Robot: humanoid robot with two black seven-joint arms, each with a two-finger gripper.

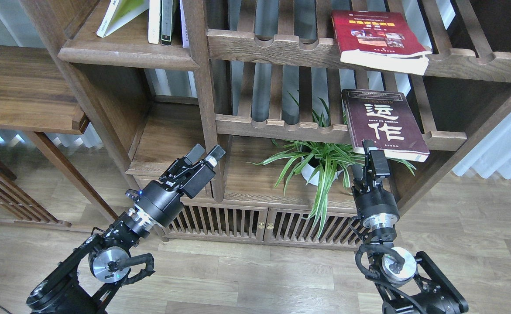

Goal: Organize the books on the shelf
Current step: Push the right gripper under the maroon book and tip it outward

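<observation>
My right gripper [370, 146] sits at the glossy maroon paperback [384, 124] on the notched slatted rack [281, 126]; whether its fingers clamp it, I cannot tell. My left gripper's [206, 155] fingers stand apart. Spider plant [320, 161] leaves crowd below.

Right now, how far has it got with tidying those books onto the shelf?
Looks early. The yellow-green book already leans on the solid shelf beside thin upright books. The right end effector is at the near edge of the maroon book, which lies on a slatted rack; a grip isn't clear. The red book waits on the upper rack. The left end effector holds nothing.
</observation>
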